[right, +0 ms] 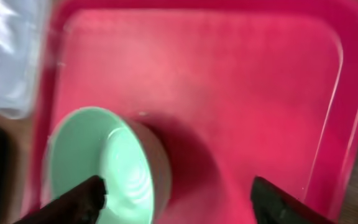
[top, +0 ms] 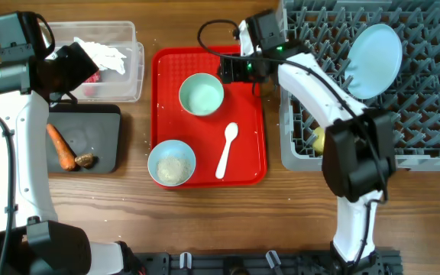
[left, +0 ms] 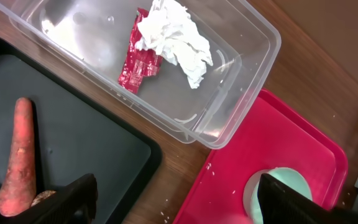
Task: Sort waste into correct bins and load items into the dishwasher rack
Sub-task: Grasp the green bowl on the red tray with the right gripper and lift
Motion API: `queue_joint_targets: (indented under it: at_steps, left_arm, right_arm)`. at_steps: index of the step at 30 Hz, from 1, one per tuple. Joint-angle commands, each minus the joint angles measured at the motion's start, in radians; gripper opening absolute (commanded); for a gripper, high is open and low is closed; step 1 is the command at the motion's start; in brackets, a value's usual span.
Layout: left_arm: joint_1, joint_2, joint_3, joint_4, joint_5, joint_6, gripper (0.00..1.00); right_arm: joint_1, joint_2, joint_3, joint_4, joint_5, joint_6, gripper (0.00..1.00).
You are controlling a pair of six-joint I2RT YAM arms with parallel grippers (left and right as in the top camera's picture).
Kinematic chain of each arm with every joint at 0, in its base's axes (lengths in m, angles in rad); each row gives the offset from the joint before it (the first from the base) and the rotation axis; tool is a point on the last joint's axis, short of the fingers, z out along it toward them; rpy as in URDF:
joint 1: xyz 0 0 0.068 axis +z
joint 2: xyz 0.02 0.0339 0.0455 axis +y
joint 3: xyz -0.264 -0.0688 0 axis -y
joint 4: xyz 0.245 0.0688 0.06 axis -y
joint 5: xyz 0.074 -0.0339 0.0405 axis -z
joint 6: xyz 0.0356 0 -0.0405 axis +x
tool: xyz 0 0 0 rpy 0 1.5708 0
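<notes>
My left gripper [top: 76, 63] [left: 173, 202] is open and empty, hovering between the clear tub [top: 124, 34] [left: 253, 56] and the black tray [top: 98, 126] [left: 86, 130]. The tub holds the white tissue [top: 105, 55] [left: 176, 37] and the red wrapper [top: 92, 80] [left: 138, 62]. The carrot [top: 60, 146] [left: 17, 155] and the brown scrap [top: 85, 160] lie on the black tray. My right gripper [top: 231, 69] [right: 179, 199] is open and empty, just beside the pale green bowl [top: 202, 95] [right: 98, 162]. The light blue bowl [top: 172, 163] holds rice. The spoon [top: 227, 150] lies beside it. The plate [top: 373, 59] and the yellow cup [top: 318, 140] sit in the rack [top: 434, 114].
The red serving tray [top: 250, 114] [right: 229, 81] [left: 272, 143] lies between the bins and the rack and carries both bowls and the spoon. A few rice grains are scattered on the tray and on the wood beside it.
</notes>
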Motion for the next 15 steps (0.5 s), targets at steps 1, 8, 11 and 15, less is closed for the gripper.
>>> queue_joint_targets:
  at_steps: [1,8,11,15]
  left_arm:
    - [0.003,0.004,-0.003,0.0,-0.014,-0.016,0.82]
    - [0.003,0.004,-0.003,0.0,-0.014,-0.016,0.84]
    - [0.003,0.004,-0.003,0.0,-0.014,-0.016,0.84]
    - [0.003,0.004,-0.003,0.0,-0.014,-0.016,0.84]
  right_arm:
    - [0.014,0.059,0.002,0.011,0.008,-0.002,0.68]
    - [0.019,0.089,0.002,0.02,-0.006,-0.055,0.51]
    - [0.023,0.093,-0.011,0.019,-0.006,-0.085,0.38]
    - [0.026,0.093,-0.02,0.002,0.026,-0.102,0.05]
